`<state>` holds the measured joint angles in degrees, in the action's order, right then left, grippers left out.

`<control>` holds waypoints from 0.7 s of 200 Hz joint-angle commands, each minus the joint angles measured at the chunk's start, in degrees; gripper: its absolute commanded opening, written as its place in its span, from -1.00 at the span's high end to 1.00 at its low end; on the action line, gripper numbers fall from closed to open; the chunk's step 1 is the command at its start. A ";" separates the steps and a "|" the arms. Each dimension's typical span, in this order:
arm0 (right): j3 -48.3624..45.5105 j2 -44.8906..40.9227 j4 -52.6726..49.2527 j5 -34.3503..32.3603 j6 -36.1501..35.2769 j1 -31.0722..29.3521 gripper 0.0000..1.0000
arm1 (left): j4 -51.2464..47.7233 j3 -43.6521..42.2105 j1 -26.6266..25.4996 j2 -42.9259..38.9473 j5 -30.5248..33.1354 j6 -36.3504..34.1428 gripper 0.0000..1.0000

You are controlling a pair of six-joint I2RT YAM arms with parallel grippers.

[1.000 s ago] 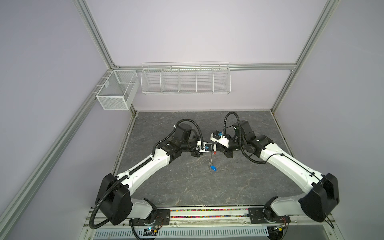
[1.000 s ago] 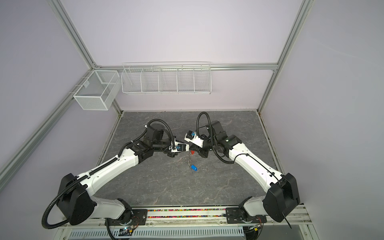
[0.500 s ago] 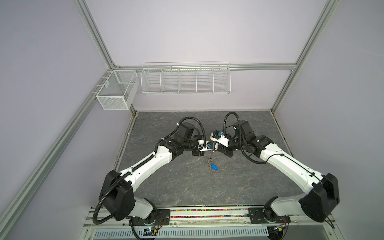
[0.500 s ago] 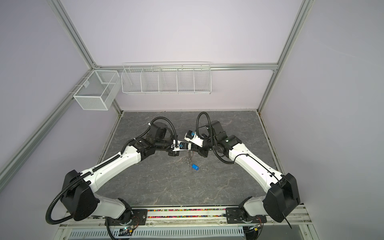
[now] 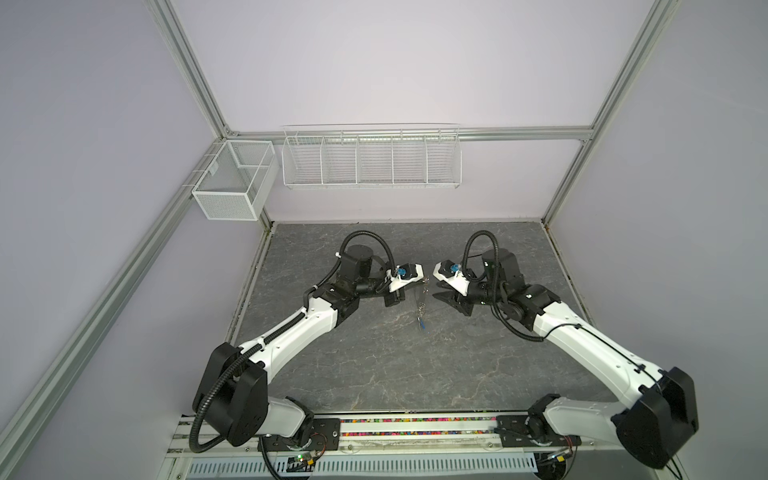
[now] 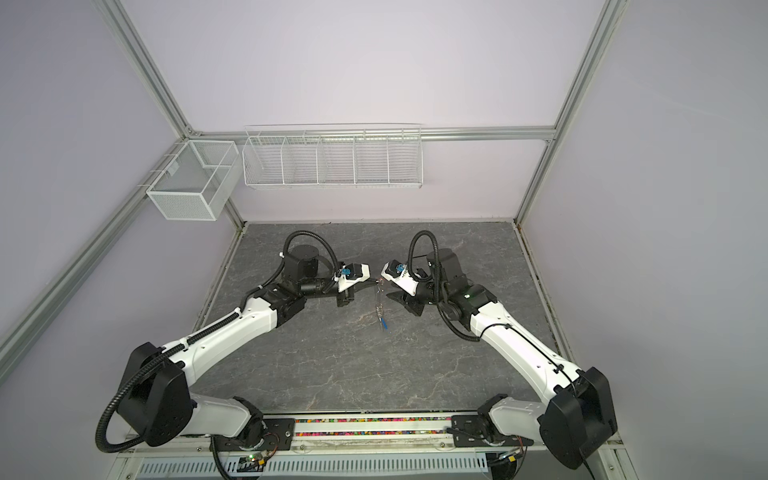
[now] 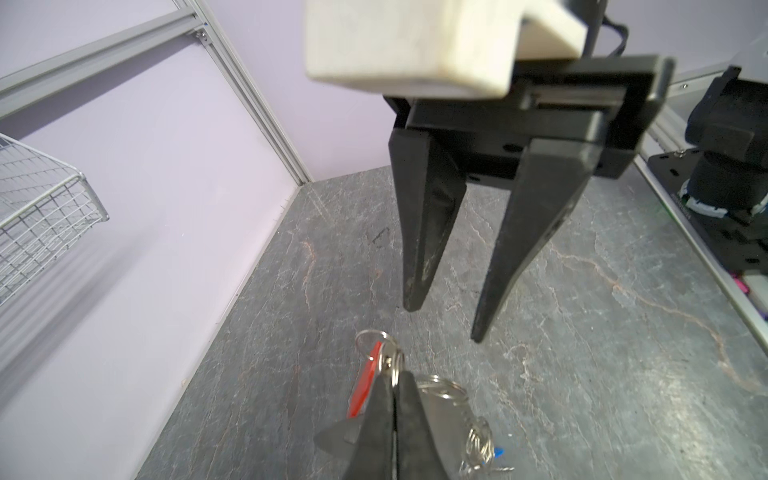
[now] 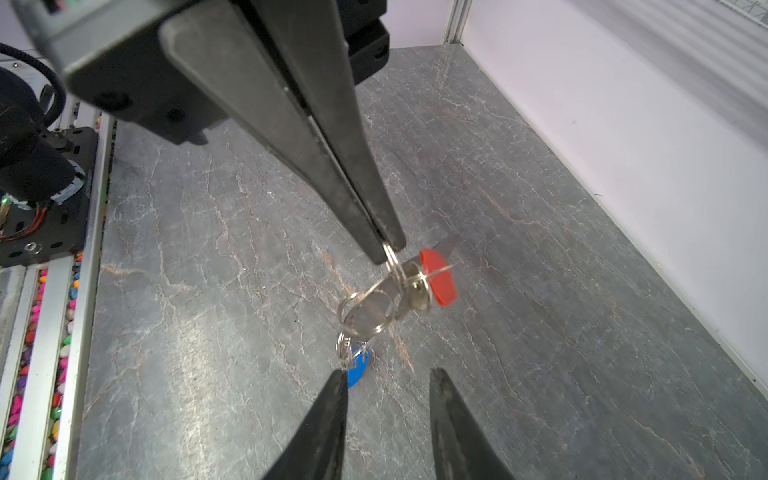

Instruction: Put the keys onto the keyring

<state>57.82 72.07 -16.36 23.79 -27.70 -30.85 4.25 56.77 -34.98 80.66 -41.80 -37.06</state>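
My left gripper (image 8: 390, 248) is shut on a small silver ring at the top of the keyring (image 8: 370, 312), a flat grey holder that hangs below it above the table. In the left wrist view the same grip shows at the left gripper (image 7: 395, 374). Of the keys, the red-tagged one (image 8: 438, 277) dangles right beside the pinched ring, and the blue-tagged one (image 8: 358, 370) hangs from rings at the keyring's low end. My right gripper (image 8: 388, 374) stands open a short way off, with nothing between its fingers. In both top views the keyring (image 5: 420, 304) (image 6: 379, 305) hangs between the two grippers.
The grey marbled table (image 5: 374, 365) is walled at the back and both sides. A white wire rack (image 5: 371, 157) and a mesh basket (image 5: 232, 185) hang on the walls, well above. The arms' base rail (image 5: 415, 432) runs along the front edge.
The right gripper has opened, let go of the keyring and drawn back to the right. The left gripper has shut on the ring and now holds the keyring alone.
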 commanded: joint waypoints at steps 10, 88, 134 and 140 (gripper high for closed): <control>0.35 0.47 4.23 -1.09 1.74 -0.55 0.27 | 7.30 -0.96 0.27 -1.54 -3.95 4.82 1.00; 2.12 2.44 5.92 -4.05 -1.00 -1.35 0.30 | 5.23 -0.78 0.44 -1.83 -7.86 3.91 1.00; 2.36 2.67 7.82 -2.66 -0.76 -1.41 0.44 | 3.66 -0.26 0.44 -1.73 -8.14 2.88 1.00; 2.30 2.68 8.04 -2.08 -0.77 -1.36 0.48 | 3.79 -0.20 0.44 -1.65 -7.97 2.93 1.00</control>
<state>58.96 74.50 -10.57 19.46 -27.94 -31.99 8.10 56.27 -34.87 80.14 -48.38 -33.63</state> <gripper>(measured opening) 0.287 0.047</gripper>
